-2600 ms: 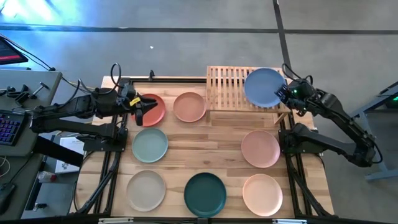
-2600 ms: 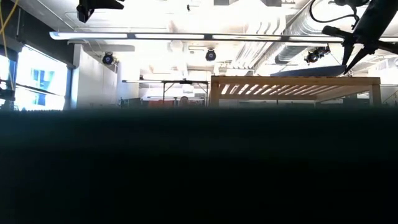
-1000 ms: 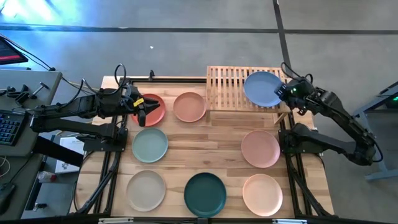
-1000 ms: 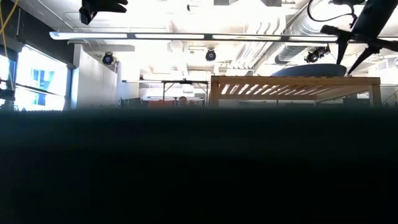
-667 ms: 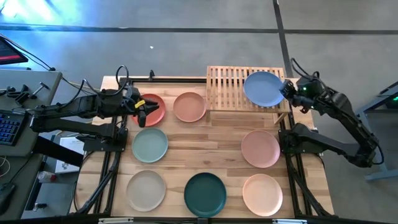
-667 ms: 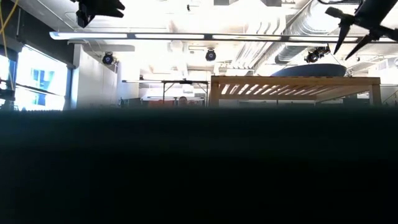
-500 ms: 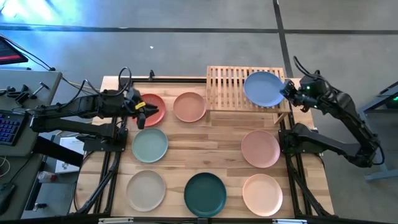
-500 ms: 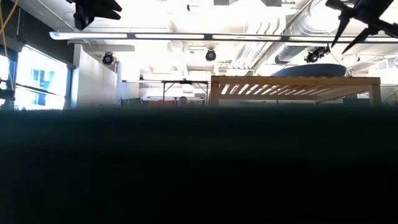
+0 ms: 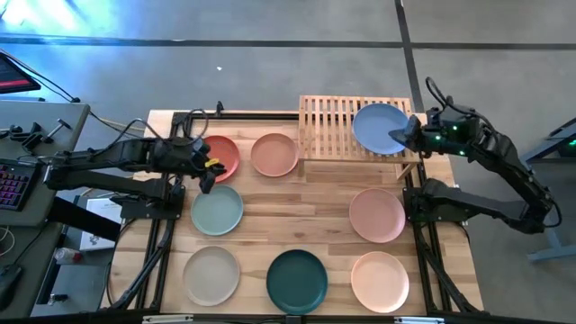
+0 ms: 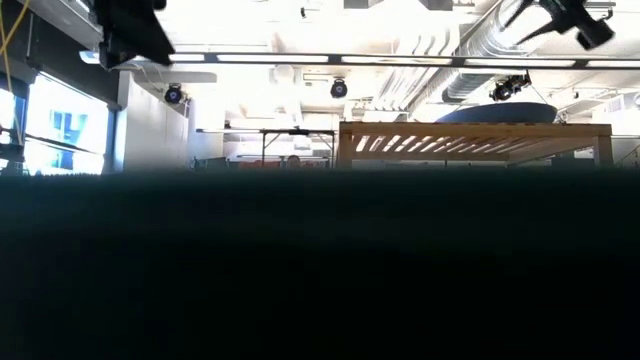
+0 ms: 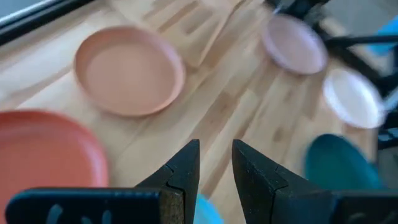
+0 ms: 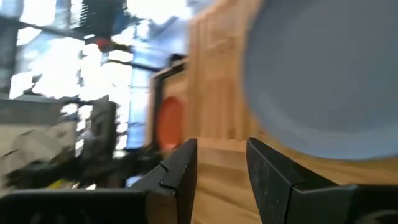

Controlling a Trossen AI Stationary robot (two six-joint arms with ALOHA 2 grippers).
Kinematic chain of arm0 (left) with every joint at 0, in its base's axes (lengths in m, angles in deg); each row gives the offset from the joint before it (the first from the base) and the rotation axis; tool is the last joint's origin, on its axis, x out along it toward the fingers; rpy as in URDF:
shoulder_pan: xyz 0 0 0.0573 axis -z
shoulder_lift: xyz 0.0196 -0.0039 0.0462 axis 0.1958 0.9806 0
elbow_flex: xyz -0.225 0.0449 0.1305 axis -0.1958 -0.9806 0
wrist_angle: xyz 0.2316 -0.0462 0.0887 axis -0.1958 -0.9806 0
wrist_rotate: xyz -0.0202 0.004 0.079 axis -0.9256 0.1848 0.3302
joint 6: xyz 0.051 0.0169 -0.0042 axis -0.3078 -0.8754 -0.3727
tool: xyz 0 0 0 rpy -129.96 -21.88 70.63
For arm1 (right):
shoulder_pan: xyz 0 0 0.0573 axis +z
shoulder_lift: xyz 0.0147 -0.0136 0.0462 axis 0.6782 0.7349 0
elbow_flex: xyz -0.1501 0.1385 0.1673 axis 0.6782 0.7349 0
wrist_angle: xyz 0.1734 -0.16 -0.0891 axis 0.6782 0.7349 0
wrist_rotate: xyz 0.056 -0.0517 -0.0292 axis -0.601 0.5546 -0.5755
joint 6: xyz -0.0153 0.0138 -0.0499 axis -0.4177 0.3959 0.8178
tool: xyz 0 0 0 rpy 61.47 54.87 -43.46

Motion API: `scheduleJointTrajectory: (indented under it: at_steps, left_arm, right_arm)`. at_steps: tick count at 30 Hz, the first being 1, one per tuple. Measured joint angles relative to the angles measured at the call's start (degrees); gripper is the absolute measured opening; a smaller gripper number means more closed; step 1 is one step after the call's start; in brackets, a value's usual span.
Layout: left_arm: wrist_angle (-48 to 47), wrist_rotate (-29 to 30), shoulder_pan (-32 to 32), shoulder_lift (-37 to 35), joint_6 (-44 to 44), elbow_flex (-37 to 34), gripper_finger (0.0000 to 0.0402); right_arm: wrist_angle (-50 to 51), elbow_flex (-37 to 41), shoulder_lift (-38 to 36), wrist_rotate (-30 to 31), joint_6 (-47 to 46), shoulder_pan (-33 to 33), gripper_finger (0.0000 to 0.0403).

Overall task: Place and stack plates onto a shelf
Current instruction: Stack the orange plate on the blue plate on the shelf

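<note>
The blue plate (image 9: 380, 128) lies flat on the right end of the bamboo shelf (image 9: 328, 126), and shows there in the low view too (image 10: 520, 112). My right gripper (image 9: 402, 138) is open and hovers above the plate's right rim, touching nothing (image 12: 222, 162). My left gripper (image 9: 209, 171) is open by a narrow gap (image 11: 216, 158). It hangs over the table between the red-orange plate (image 9: 223, 153) and the sage green plate (image 9: 217, 209). The peach plate (image 9: 274, 154) sits left of the shelf.
The pink (image 9: 377, 214), beige (image 9: 211, 274), dark teal (image 9: 297, 280) and pale cream-pink (image 9: 380, 281) plates lie flat on the plank table. The shelf's left half (image 9: 319, 117) holds nothing. A black frame edges the table.
My right gripper drew back from the blue plate's right rim, rose and turned, and now points back at the plate from higher up. The plate was tilted, its right rim raised, and now lies flat on the shelf. My left gripper shifted from over the red-orange plate toward the near edge, by the sage green plate.
</note>
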State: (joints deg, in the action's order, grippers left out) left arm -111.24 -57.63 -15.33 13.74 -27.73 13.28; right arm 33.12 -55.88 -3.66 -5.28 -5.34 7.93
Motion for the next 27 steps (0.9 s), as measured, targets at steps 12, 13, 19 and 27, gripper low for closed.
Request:
scheduleJointTrajectory:
  at_steps: [12, 13, 19, 27]
  left_arm:
    - [0.0, 6.6, -1.0, 9.5, 1.8, -1.7, 0.0083]
    - [0.1, 6.5, -1.3, 10.5, 1.8, -1.7, 0.0083]
    - [0.2, 6.5, -4.1, 15.8, 0.4, -1.7, 0.0083]
    - [0.2, 6.5, -7.4, 20.6, -1.1, -1.7, 0.0083]
  right_arm:
    - [-24.7, 0.0, 1.6, -1.7, 11.1, 10.1, 0.0119]
    - [-26.8, 0.0, 1.9, -2.7, 12.4, 10.7, 0.0119]
    - [-32.5, 0.0, 3.1, -8.5, 17.3, 12.5, 0.0119]
    - [-31.8, 0.0, 3.9, -11.9, 20.7, 13.9, 0.0119]
